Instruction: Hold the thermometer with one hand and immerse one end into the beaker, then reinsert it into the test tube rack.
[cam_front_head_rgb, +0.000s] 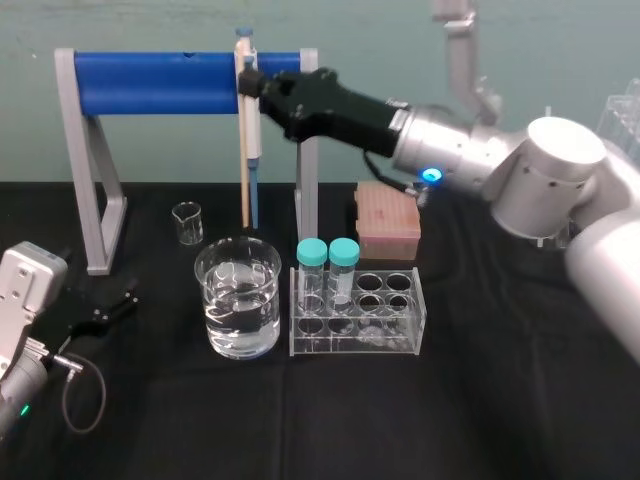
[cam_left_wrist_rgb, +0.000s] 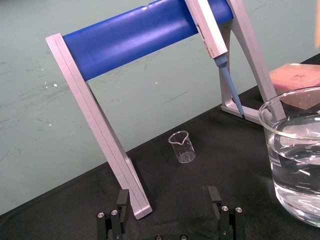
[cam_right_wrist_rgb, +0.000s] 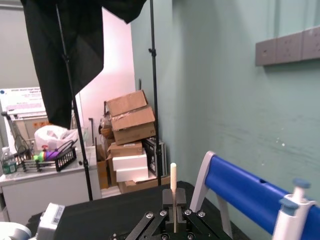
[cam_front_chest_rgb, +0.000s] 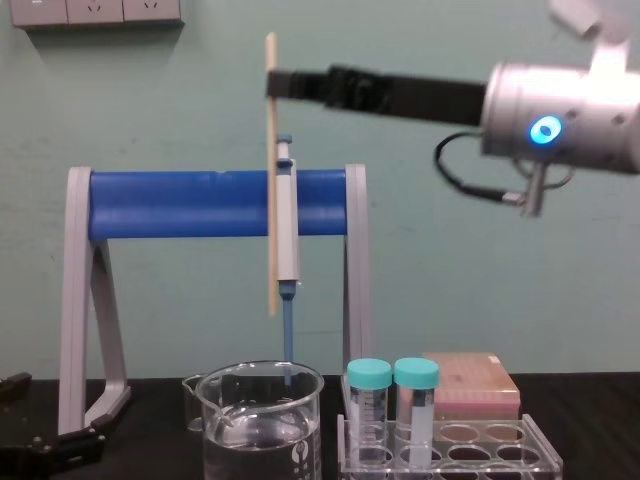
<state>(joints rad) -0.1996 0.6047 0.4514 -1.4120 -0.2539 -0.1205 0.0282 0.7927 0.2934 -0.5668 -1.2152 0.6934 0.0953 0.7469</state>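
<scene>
The thermometer (cam_front_head_rgb: 244, 190) is a thin cream rod hanging upright, with my right gripper (cam_front_head_rgb: 262, 88) shut on its upper part. In the chest view the thermometer (cam_front_chest_rgb: 271, 200) ends a little above the rim of the beaker (cam_front_chest_rgb: 262, 420), in front of the blue bar. The beaker (cam_front_head_rgb: 238, 297) is large, clear and part full of water. To its right stands the clear test tube rack (cam_front_head_rgb: 385, 335) with two teal-capped tubes. The right wrist view shows the thermometer's top end (cam_right_wrist_rgb: 173, 172) rising between the shut fingers. My left gripper (cam_front_head_rgb: 118, 303) rests open on the table at the left, also seen at the left wrist (cam_left_wrist_rgb: 168, 200).
A grey stand with a blue bar (cam_front_head_rgb: 160, 83) holds a grey-and-blue pipette (cam_front_head_rgb: 253, 150) just behind the thermometer. A small clear beaker (cam_front_head_rgb: 187, 222) sits behind the large one. A pink box (cam_front_head_rgb: 387, 225) lies behind the rack. Black cloth covers the table.
</scene>
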